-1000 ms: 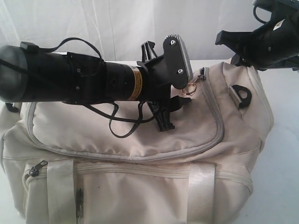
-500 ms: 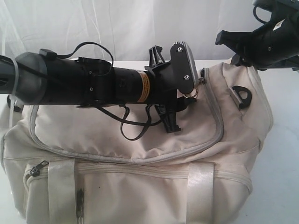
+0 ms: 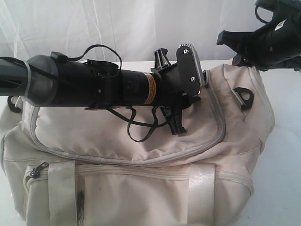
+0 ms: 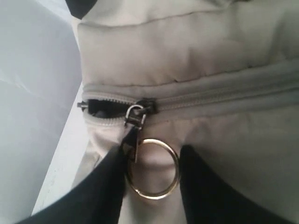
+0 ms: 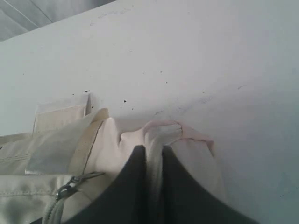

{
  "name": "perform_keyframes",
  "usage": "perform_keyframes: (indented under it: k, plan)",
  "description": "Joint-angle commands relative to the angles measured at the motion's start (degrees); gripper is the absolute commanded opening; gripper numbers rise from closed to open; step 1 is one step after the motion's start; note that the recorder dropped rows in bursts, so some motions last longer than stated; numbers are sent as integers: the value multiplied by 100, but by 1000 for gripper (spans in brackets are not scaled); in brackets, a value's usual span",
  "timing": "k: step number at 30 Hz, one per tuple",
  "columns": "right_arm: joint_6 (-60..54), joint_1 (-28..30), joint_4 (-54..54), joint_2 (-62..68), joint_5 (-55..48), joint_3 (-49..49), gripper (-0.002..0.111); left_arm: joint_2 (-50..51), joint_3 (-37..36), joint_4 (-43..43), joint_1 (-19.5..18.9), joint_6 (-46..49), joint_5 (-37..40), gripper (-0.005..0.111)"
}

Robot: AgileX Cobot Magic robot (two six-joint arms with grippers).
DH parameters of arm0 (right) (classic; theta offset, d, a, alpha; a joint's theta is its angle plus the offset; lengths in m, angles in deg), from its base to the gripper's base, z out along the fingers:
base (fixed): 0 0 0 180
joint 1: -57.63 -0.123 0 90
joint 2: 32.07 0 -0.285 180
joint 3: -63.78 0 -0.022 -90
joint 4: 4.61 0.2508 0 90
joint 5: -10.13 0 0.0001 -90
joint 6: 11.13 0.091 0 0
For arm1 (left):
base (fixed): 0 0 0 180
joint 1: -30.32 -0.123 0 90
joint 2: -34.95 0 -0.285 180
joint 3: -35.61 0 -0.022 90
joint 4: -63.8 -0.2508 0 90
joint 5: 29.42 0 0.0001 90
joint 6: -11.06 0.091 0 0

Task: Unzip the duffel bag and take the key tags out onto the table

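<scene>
I am working in what is looking like a robot lab or test rig, not a home. A plain white table [image 3: 284,141] with small dark specks is carrying one bag [image 3: 117,188], and a white sheet [image 3: 113,23] is hanging in folds right behind it as a backdrop. My left arm [image 3: 94,87], black, with a loose cable [image 3: 141,134] and a yellow label [image 3: 151,88], is reaching over the bag. My right arm [image 3: 273,37] is hanging at its far corner.
</scene>
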Motion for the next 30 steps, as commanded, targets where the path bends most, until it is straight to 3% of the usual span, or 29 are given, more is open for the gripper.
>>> perform_keyframes:
  k: [1,5,11,21,24,30]
  plan:
    - [-73,68,-100,-110,601,70,0,24,21,30,41,-6,61,9]
    - [-73,68,-100,-110,601,70,0,0,21,30,41,-25,138,9]
    - [-73,68,-100,-110,657,70,0,-225,21,30,41,-240,919,9]
    - [-203,68,-125,53,671,70,0,-801,11,-24,41,-2249,698,9]
    - [-274,68,-125,164,649,70,0,-946,-81,-388,41,-2881,362,9]
    - [-330,68,-125,229,683,70,0,-1137,-291,-1956,41,-4624,-411,9]
